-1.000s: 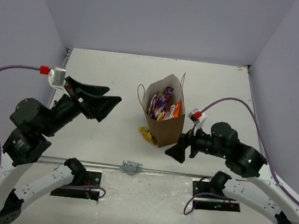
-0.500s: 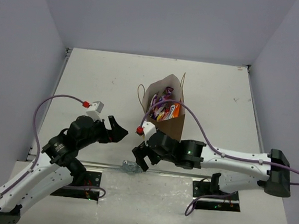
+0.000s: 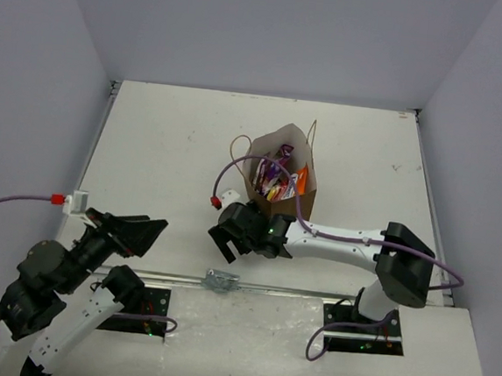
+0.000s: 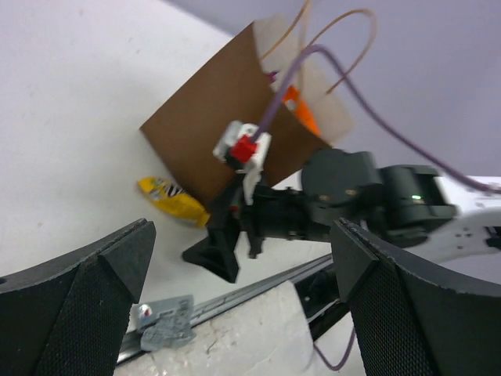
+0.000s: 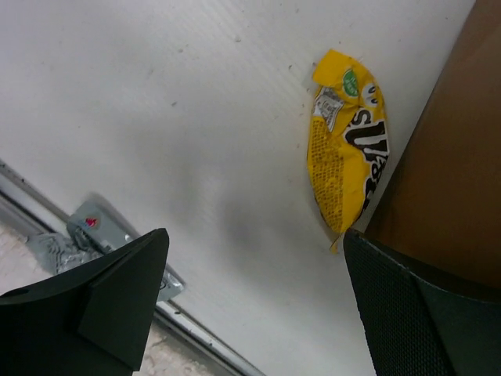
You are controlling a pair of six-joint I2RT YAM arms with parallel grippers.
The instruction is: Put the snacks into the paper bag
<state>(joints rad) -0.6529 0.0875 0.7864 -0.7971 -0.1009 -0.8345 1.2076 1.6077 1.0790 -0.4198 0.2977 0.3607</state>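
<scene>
The brown paper bag [image 3: 295, 202] stands upright mid-table with several snacks [image 3: 276, 174] inside, purple wrappers and an orange packet [image 3: 298, 182] among them. A yellow snack packet [image 5: 348, 160] lies flat on the table by the bag's left wall; it also shows in the left wrist view [image 4: 172, 200] beside the bag [image 4: 219, 133]. My right gripper [image 3: 226, 239] is open and empty, low over the table just near-left of the yellow packet [image 5: 254, 305]. My left gripper [image 3: 137, 231] is open and empty, far to the left near the table's front edge [image 4: 250, 313].
A small metal clip [image 3: 220, 279] sits on the rail at the table's front edge, also in the right wrist view [image 5: 98, 235]. My right arm's purple cable [image 3: 235, 165] loops past the bag's left side. Grey walls enclose the table.
My left arm has pulled back toward the near left. My right gripper has crept a little farther toward the bag's near-left corner. The bag has shifted slightly back and right.
</scene>
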